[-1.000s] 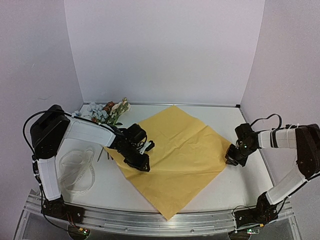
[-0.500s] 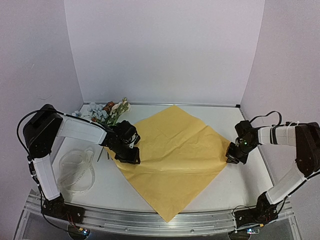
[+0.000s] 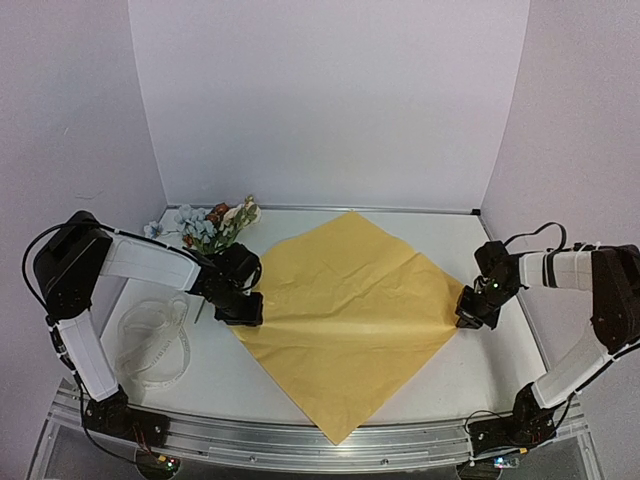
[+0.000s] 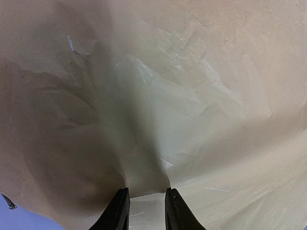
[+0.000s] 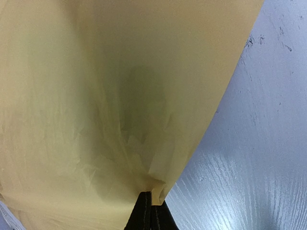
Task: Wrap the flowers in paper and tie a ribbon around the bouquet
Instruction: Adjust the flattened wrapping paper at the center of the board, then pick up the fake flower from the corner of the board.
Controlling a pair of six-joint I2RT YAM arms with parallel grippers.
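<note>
The paper (image 3: 345,315) lies spread flat as a diamond on the table, orange-yellow side up. My left gripper (image 3: 240,306) rests at its left corner. In the left wrist view my left gripper (image 4: 146,197) has its jaws apart, and the crinkled paper (image 4: 192,96) rises just ahead of the fingertips. My right gripper (image 3: 467,318) is at the right corner, and in the right wrist view my right gripper (image 5: 151,205) is shut on that corner of the paper (image 5: 96,96). The flowers (image 3: 210,222) lie at the back left. The ribbon (image 3: 155,338) lies coiled at the left.
The white table (image 3: 230,385) is walled at the back and on both sides. A metal rail (image 3: 300,447) runs along its near edge. Bare tabletop (image 5: 259,143) shows to the right of the pinched corner.
My left gripper has slid left across the paper, from well inside the sheet out to its left corner. The right gripper has held its corner almost still.
</note>
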